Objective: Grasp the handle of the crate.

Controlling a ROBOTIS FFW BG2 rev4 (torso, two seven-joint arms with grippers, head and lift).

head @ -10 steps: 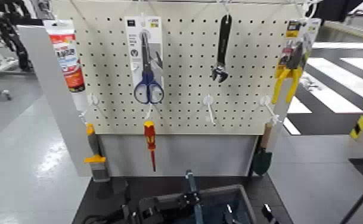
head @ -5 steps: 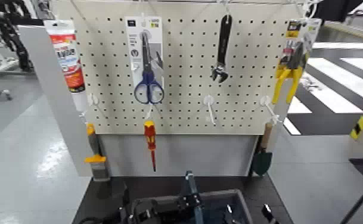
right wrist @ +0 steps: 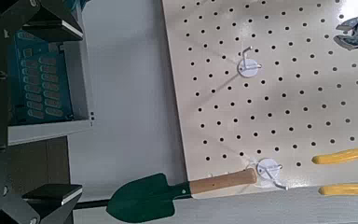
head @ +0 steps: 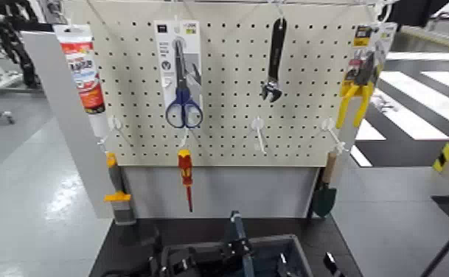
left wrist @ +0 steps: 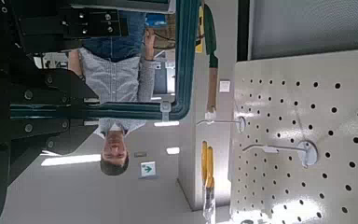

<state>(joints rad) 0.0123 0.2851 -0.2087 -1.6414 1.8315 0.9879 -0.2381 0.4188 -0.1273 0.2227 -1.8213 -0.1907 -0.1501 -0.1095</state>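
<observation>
Low at the bottom edge of the head view, the crate [head: 286,247] sits below the pegboard [head: 227,81], its handle [head: 236,230] arching upright across it. Dark gripper parts, apparently the left gripper [head: 169,261], crowd just beside the handle, but whether its fingers are spread or pinching the bar cannot be told. Only a sliver of the right gripper [head: 332,265] shows; its fingers cannot be read either. Above hang scissors [head: 183,81], a wrench [head: 274,62], yellow-handled pliers [head: 360,85], a red-and-yellow screwdriver [head: 186,177] and a green trowel [right wrist: 154,198]. A person [left wrist: 117,84] appears in the left wrist view.
</observation>
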